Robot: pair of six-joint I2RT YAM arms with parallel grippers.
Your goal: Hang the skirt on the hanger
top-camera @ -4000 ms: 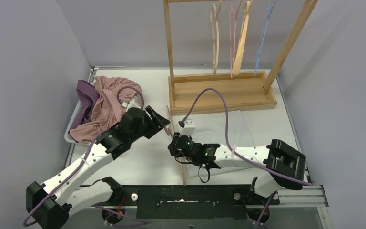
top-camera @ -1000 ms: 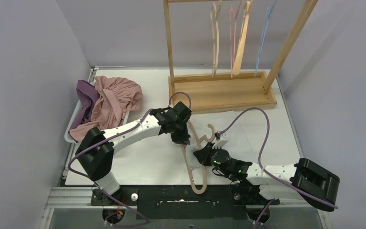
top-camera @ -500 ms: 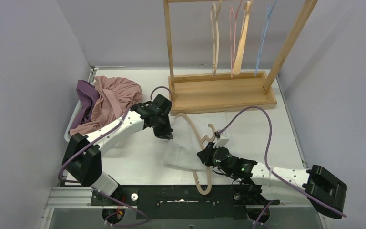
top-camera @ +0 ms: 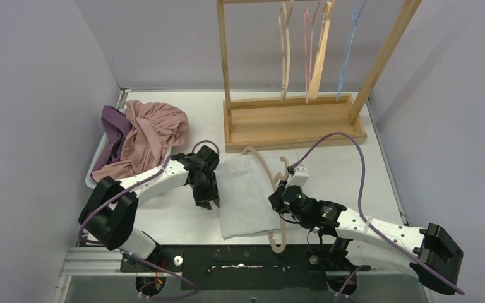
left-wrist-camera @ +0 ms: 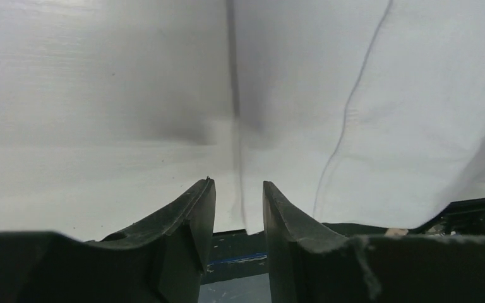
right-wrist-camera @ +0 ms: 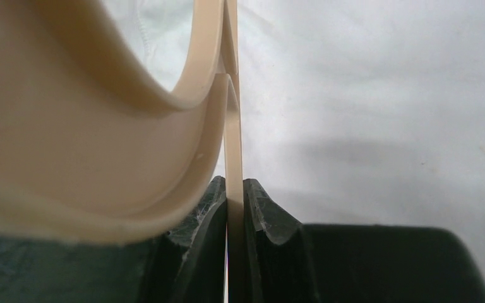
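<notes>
The white skirt lies spread flat on the table, and fills the right of the left wrist view. A beige hanger runs across the skirt's right side, its hook pointing away from the skirt. My right gripper is shut on a thin bar of the hanger, seen edge-on between its jaws. My left gripper hovers at the skirt's left edge. Its jaws stand apart with nothing between them, and the skirt's hem shows beyond.
A heap of pink and purple clothes fills a white bin at the left. A wooden rack stands at the back, with several hangers hung on it. The table's near edge with a black rail lies just past the skirt.
My left gripper has opened and let go of the skirt, moving down and nearer. The skirt now lies flat. My right gripper has carried the hanger to the right.
</notes>
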